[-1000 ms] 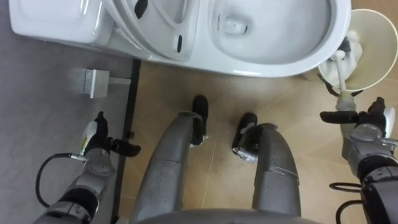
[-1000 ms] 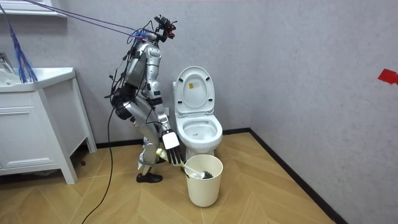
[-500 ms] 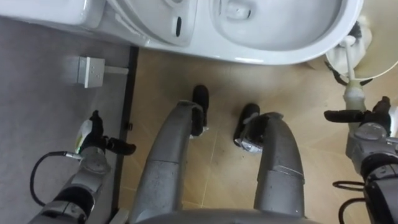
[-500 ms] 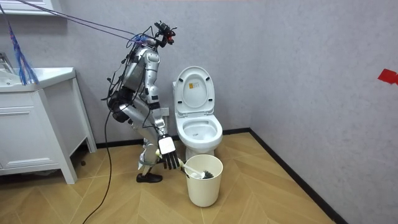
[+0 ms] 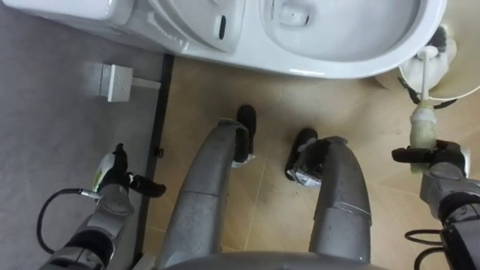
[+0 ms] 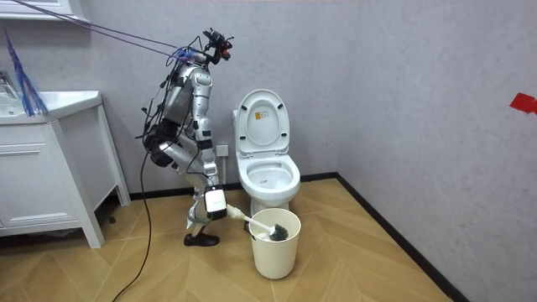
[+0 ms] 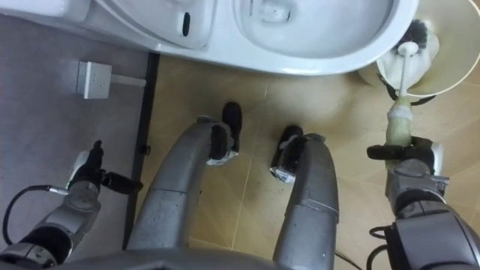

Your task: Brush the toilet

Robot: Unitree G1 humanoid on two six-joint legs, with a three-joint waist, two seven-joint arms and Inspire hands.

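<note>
Right hand (image 5: 444, 166): fingers (image 5: 405, 154) curled round the lower end of the toilet brush (image 5: 422, 124) grip. One second ago they hung spread above the grip, clear of it; contact is now made. In the room view the hand, previously open with fingers pointing down, now appears compact on the handle.

Toilet brush: pale yellow-green grip, thin white rod, small white collar, dark bristle head. It lies at a shallow slant, head down inside the cream bin (image 5: 461, 71), grip end at the hand. The bin stands on the floor just beside the front of the toilet (image 5: 352, 64), on the robot's right.

Left hand (image 5: 114, 187): fingers relaxed and apart, holding nothing, low on the robot's left of the toilet, near the grey wall. Its pose matches the earlier frame.

Robot: stands facing the toilet, knees bent, torso leaning forward and lower than one second ago. The eye views have shifted with it, so the toilet bowl now sits nearer their upper edge.
</note>
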